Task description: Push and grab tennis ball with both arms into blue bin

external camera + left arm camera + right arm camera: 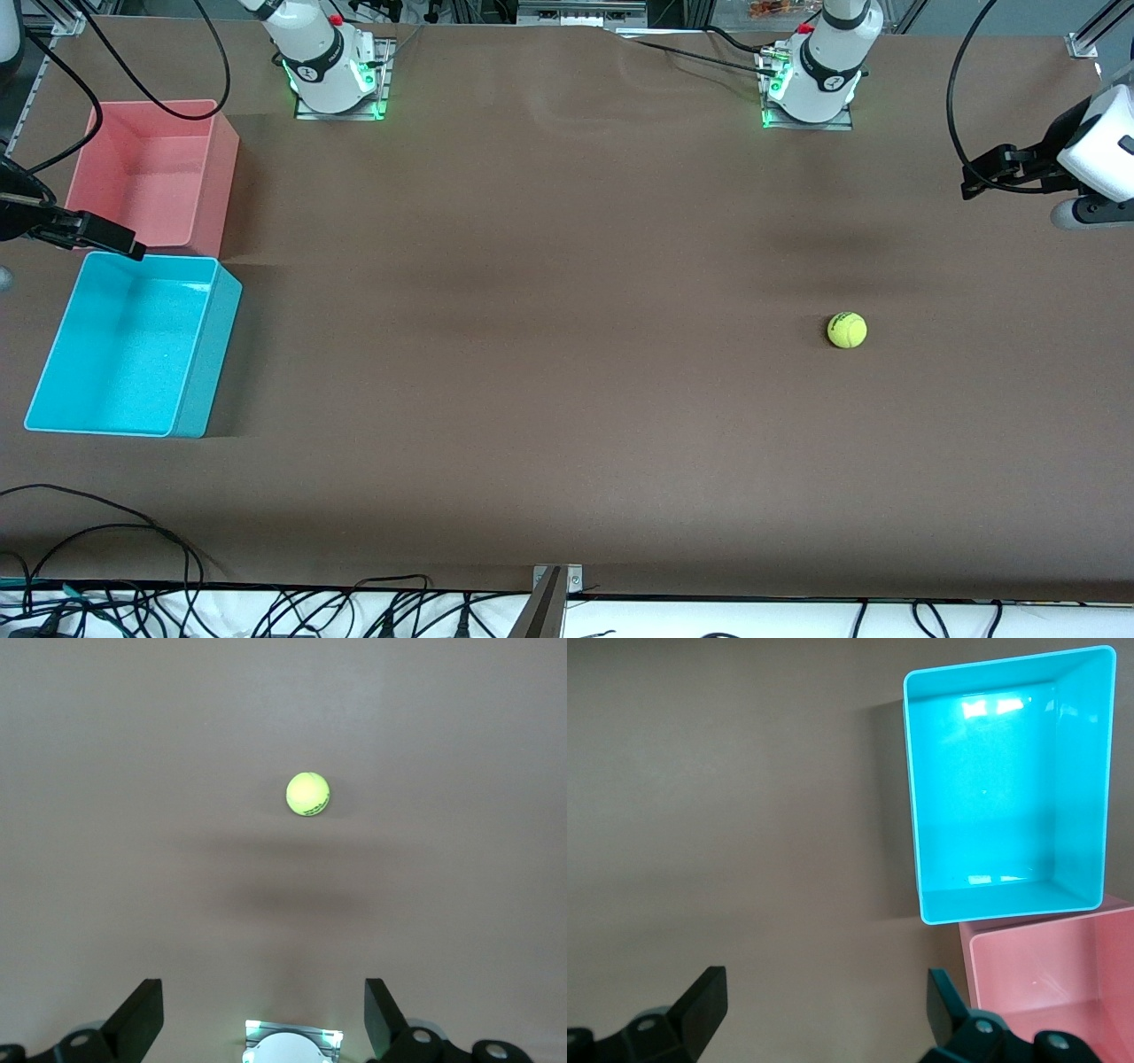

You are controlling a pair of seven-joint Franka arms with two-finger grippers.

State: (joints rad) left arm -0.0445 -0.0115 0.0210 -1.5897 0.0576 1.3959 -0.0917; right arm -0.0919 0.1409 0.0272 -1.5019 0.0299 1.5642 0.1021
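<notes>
Brown table, cabled edges

A matte brown table fills the scene, with soft shadow bands across its middle. Black cables loop over the table's edge nearest the front camera, beside a metal bracket; a white strip runs below.

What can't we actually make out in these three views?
- Print on the tennis ball: too small to read in the front or left wrist view.
- Left gripper: fingers open, bases cut off by the wrist view's edge.
- Right gripper: open in its wrist view; its arm leaves the front view's edge, beside the blue bin.
- Pink bin: cut by the right wrist view's edge.
</notes>
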